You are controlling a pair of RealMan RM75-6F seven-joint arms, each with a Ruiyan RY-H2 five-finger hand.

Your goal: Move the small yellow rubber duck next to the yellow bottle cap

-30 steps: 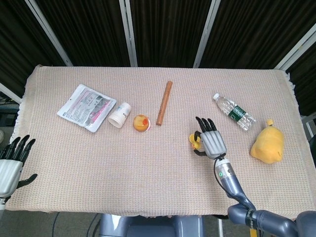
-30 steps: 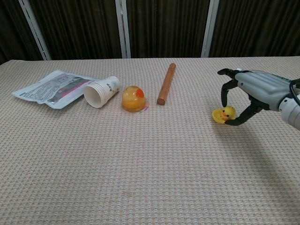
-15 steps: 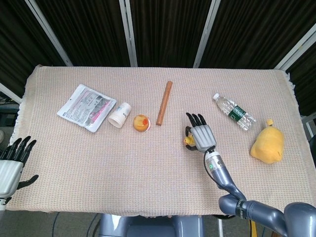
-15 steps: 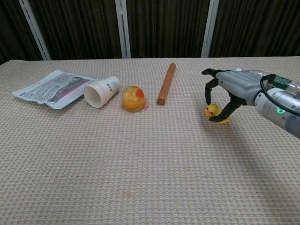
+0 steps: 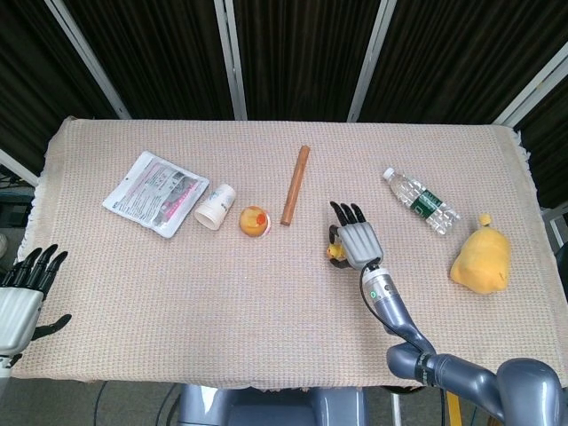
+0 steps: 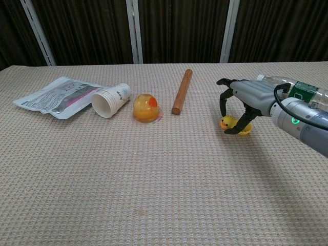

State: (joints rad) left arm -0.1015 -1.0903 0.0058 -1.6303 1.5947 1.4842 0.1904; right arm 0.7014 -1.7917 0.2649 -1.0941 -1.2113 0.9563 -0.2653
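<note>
The right hand [image 6: 240,105] is over the small yellow rubber duck [image 6: 229,124]. Its index finger bends down around the duck and pinches it, with the thumb under the near side. The duck sits low at the table [image 6: 154,195], and I cannot tell if it is lifted or touching the cloth. In the head view the duck [image 5: 335,253] peeks out at the left edge of the right hand [image 5: 356,241].

The left hand [image 5: 22,293] is at the bottom left corner of the head view, over the left edge of the table. Its fingers are spread apart and it holds nothing.

The yellow bottle cap [image 6: 145,108] (it has an orange spot on top) lies well apart from the duck, to the left. A brown stick [image 6: 181,91] lies between them. A white paper cup [image 6: 111,100] lies on its side just beside the cap. Its print is too small to read. A flat packet [image 6: 60,96] with pink and grey print lies next to the cup, and its words are too small to read too.

A clear water bottle [image 5: 421,201] with a dark green label lies to the right of the hand. A yellow soft toy [image 5: 481,257] sits near the right edge.
</note>
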